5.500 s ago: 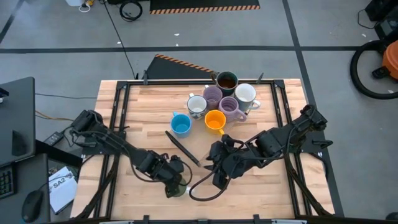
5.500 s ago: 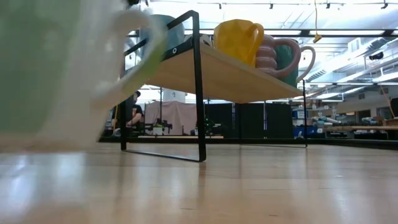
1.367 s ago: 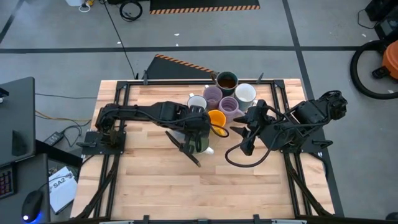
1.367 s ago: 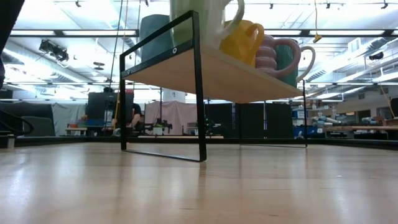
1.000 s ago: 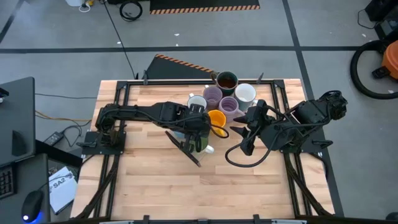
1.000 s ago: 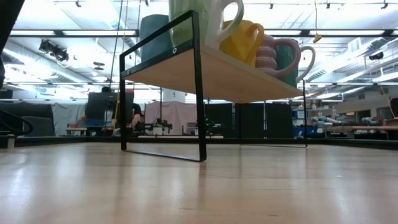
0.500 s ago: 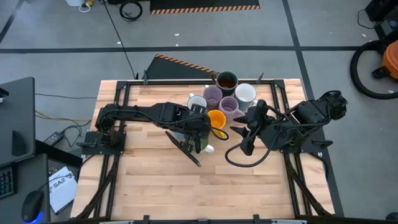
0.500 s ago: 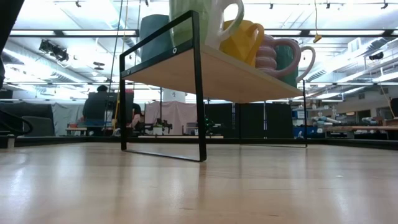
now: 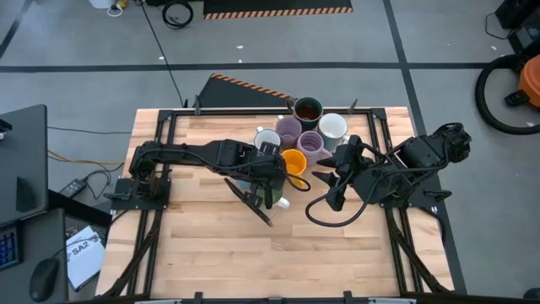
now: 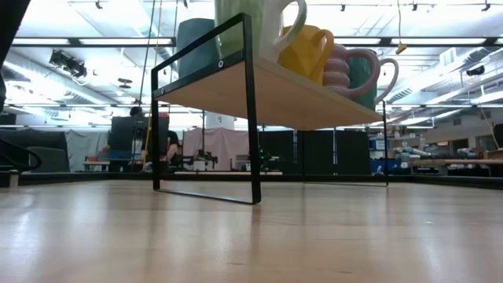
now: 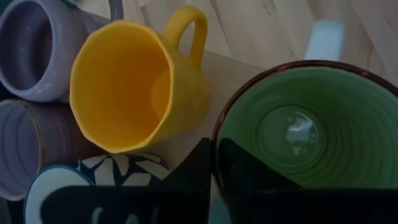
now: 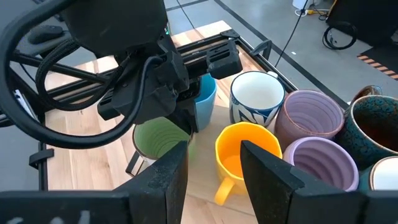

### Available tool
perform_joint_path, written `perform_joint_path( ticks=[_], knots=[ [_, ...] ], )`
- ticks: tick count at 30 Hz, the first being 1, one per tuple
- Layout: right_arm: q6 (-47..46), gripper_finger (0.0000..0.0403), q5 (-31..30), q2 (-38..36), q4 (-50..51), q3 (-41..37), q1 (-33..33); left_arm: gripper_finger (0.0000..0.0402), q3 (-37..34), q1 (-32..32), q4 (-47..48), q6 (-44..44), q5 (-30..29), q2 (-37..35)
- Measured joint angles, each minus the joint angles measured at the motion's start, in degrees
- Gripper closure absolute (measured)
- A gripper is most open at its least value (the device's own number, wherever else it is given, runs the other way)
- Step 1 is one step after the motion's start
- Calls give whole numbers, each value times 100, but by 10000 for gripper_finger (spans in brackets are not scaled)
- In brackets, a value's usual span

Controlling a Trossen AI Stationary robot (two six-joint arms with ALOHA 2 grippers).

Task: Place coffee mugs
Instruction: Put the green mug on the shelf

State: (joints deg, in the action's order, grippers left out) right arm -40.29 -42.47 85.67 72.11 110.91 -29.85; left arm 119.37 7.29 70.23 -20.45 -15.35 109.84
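On the raised wooden shelf [image 10: 314,98], the left gripper [image 9: 268,179] is pinching the green mug's [image 12: 158,140] rim and setting it beside the orange mug [image 11: 134,93], so it seems release is needed next, while the right gripper [image 12: 211,180] is waiting nearby with spread fingers.

A ribbed green mug [image 12: 160,138] with a dark brown rim and pale outside sits at the black left hand [image 9: 268,187]. Beside it are a faceted yellow-orange mug [image 12: 246,149], a blue mug [image 12: 204,94], a white mug with a dark blue leaf pattern [image 12: 255,96], two ribbed lilac mugs [image 12: 309,112], and a speckled dark teal mug with brown inside [image 12: 375,118]. The shelf [image 10: 299,94] is pale wood framed in black; the surface [image 9: 211,253] is light wood planking.
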Motion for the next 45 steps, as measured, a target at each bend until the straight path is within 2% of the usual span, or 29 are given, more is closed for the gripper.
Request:
perform_joint_path(
  ticks=[9, 20, 34, 45],
  knots=[
    [0, 250, 1, 0, -6, 0, 0, 369, 0, 5, -51, -54, -8, 0],
    [0, 250, 2, 0, -52, 0, 2, 367, 0, -9, -187, -626, -139, 0],
    [0, 250, 5, 0, -52, 0, 2, 367, 0, -13, -228, -581, -164, 0],
    [0, 250, 4, 0, -52, 0, 2, 307, 0, -15, -241, -579, -415, 0]
  ],
)
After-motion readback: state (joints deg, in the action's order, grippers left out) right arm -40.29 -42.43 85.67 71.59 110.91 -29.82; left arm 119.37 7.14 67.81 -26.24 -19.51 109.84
